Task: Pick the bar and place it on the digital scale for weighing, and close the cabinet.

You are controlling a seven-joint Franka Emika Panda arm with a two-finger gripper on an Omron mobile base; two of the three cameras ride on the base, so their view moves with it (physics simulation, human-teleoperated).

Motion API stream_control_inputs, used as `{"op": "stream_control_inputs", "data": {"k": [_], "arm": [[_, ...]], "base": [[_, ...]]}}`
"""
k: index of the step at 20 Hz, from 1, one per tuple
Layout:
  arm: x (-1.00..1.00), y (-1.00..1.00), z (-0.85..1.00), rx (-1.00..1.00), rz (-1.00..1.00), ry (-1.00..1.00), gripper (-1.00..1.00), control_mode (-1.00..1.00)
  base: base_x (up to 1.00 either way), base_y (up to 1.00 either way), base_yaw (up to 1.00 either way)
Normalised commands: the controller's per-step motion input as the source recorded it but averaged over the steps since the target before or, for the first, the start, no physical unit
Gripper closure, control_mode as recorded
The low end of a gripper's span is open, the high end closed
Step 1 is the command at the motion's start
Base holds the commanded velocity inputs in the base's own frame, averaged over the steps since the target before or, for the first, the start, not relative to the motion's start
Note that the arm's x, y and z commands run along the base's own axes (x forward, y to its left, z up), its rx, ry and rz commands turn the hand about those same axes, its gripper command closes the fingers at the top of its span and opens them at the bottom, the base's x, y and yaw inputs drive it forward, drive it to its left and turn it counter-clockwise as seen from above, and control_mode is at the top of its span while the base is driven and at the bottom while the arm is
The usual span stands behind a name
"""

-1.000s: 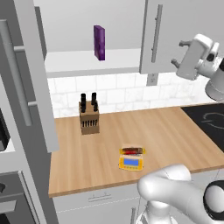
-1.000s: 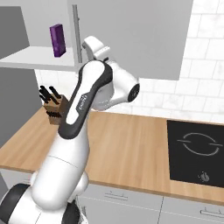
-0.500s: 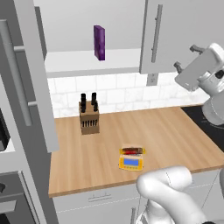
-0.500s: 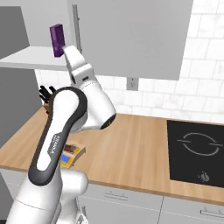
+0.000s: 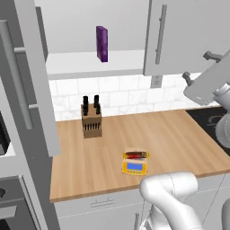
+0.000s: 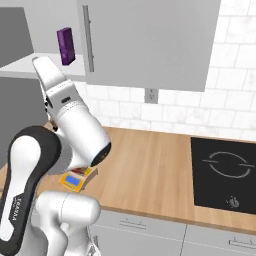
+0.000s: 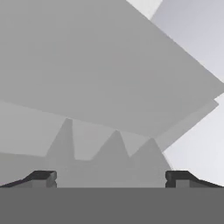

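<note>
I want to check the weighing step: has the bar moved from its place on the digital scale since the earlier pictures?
No. The bar lies across the back of the digital scale, in front of and to the right of the knife block, just as one second ago.

Bar (image 5: 135, 155) apparently atop scale (image 5: 134, 167), knife block (image 5: 91, 122) behind-left.

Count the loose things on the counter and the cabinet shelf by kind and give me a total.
bar: 1
scale: 1
knife block: 1
purple box: 1
Total: 4
</note>
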Motion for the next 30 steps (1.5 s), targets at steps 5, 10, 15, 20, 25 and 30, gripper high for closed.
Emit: {"op": "stream_control_inputs", "data": {"k": [5,10,15,20,25,30], "arm": [[-0.63,0.26,0.0,-0.11,0.09,0.17,-1.0,-1.0],[-0.72,0.46,0.0,-0.14,0.08,0.06,-1.0,-1.0],[-0.81,0.73,0.0,-0.07,0.05,0.0,-1.0,-1.0],[-0.53,0.62,0.0,0.01,0.0,0.0,-1.0,-1.0],[-0.59,0.75,-0.24,0.01,0.0,0.03,-1.0,-1.0],[-0.53,1.0,-0.44,-0.03,-0.06,0.04,-1.0,-1.0]], "base": [[0.0,0.0,0.0],[0.0,0.0,0.0],[0.0,0.0,0.0],[0.0,0.0,0.0],[0.0,0.0,0.0],[0.0,0.0,0.0]]}}
